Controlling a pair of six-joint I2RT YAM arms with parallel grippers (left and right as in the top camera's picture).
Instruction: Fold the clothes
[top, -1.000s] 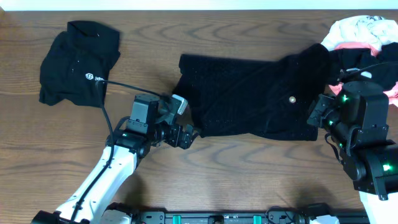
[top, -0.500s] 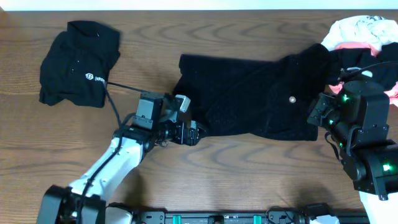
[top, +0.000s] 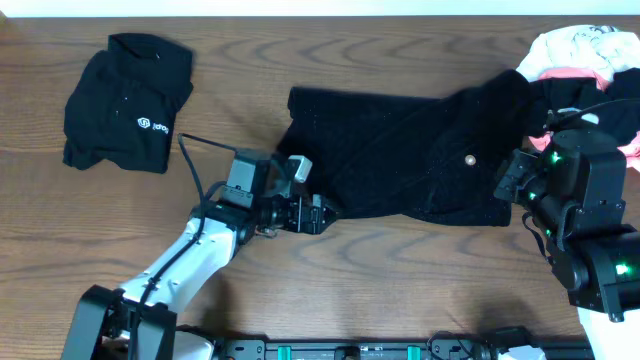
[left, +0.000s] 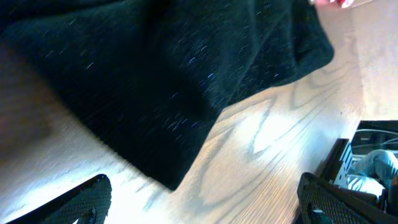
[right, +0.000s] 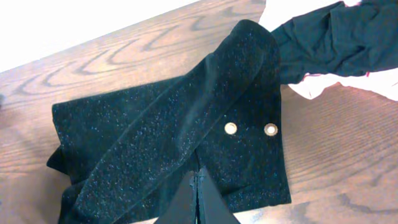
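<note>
A black sparkly garment (top: 400, 155) with two metal snaps lies spread across the middle of the table. It shows in the right wrist view (right: 180, 137) and the left wrist view (left: 155, 74). My left gripper (top: 318, 214) is open at the garment's lower left corner, fingers (left: 202, 199) either side of bare wood just below the hem. My right gripper (right: 198, 202) is shut and empty, hovering over the garment's right end (top: 510, 185). A folded black shirt (top: 125, 100) with a white logo lies at the far left.
A heap of pink, white and black clothes (top: 590, 60) sits at the far right corner, touching the garment. It also shows in the right wrist view (right: 348, 37). The table's front edge with the arm bases (top: 350, 348) is close below.
My left gripper has moved right along the table to the garment's lower left corner. The right arm and the clothes have not moved.
</note>
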